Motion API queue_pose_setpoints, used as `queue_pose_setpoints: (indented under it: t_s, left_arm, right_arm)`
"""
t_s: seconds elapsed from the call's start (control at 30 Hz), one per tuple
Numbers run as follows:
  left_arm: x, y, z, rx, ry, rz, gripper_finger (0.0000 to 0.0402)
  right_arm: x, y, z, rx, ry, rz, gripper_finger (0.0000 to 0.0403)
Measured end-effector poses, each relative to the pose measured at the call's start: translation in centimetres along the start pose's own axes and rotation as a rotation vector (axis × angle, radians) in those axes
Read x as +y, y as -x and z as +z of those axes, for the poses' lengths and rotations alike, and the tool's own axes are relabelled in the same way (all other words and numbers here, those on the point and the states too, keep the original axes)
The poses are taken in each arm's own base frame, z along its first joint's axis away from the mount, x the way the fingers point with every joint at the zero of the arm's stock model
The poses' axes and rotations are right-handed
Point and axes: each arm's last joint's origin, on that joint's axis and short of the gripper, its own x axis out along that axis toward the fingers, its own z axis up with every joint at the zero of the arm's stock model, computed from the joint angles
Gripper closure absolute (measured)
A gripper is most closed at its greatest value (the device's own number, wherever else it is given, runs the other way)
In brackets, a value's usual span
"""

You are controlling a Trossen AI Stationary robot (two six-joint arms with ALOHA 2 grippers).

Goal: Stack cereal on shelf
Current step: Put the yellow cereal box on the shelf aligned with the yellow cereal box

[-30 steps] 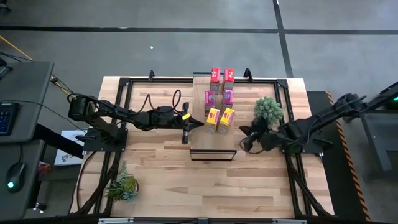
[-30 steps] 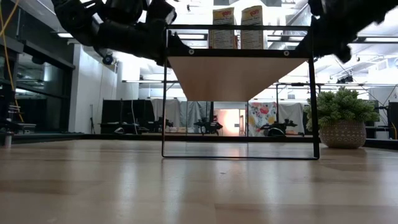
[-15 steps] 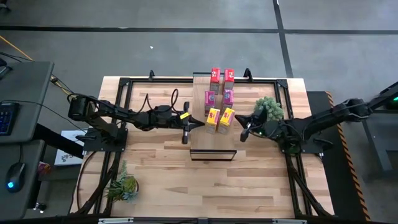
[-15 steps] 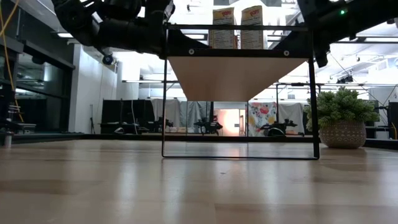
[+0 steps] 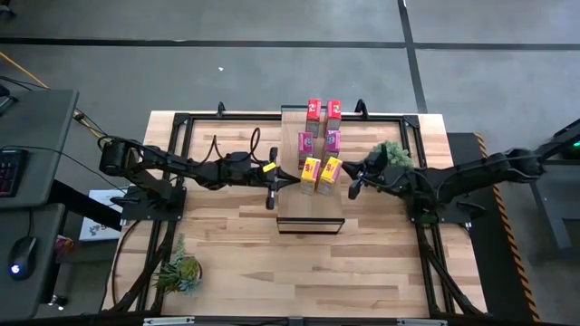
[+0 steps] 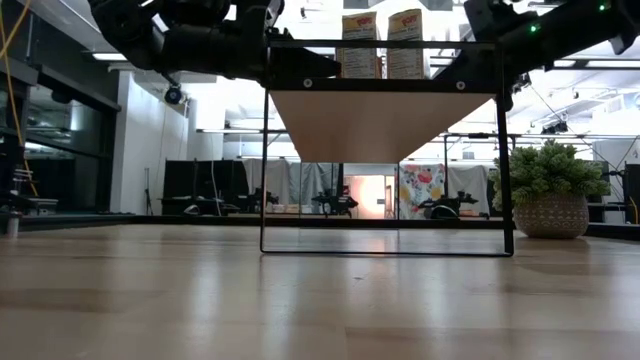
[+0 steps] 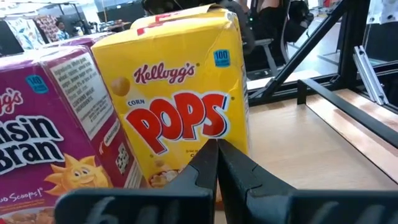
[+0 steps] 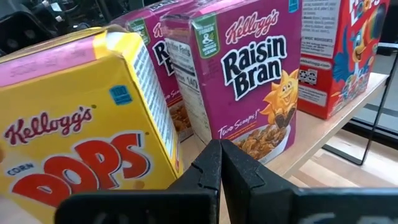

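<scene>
The shelf (image 5: 312, 210) stands mid-table with the cereal boxes on its plank in two rows: two red (image 5: 323, 110) at the far end, two pink (image 5: 319, 142) in the middle, two yellow (image 5: 321, 171) nearest. My left gripper (image 5: 294, 180) is shut, level, at the shelf's left edge; it points at the lower front of the left yellow box (image 7: 180, 106). My right gripper (image 5: 344, 172) is shut at the shelf's right edge. It points between the right yellow box (image 8: 81, 149) and a pink box (image 8: 249, 81). My left gripper comes level from the table's left; its shut tips (image 7: 208, 155) stand before the yellow box's lower face (image 7: 186, 158), and I cannot tell whether they touch. My right gripper comes level from the right; I cannot tell whether its shut tips (image 8: 211, 155) touch a box.
A potted green plant (image 5: 391, 156) stands right of the shelf, beside my right arm. Another plant (image 5: 178, 271) lies at the table's near left corner. The dark frame rails (image 5: 181, 163) run along the table's edges. Bare wood lies in front of the shelf.
My right gripper has swung from beside the plant toward the table's far edge and left, up to the shelf's right edge by the yellow box, its fingers turning level. The boxes stand as before.
</scene>
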Motion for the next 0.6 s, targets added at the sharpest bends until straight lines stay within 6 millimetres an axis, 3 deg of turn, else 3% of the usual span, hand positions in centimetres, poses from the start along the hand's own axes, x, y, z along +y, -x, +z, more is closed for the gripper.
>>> queue_pose_setpoints:
  t_s: [0.37,0.6]
  left_arm:
    - [-0.2,0.0,0.0,-0.001,0.007,-0.034,0.0401]
    - [0.3,0.1,-0.4,0.037,0.013,-0.012,0.0401]
  right_arm:
    - [-0.6,-0.5,0.6,-0.027,0.004,-0.008,0.0403]
    - [-1.3,0.9,1.2,-0.010,0.069,-0.006,0.0403]
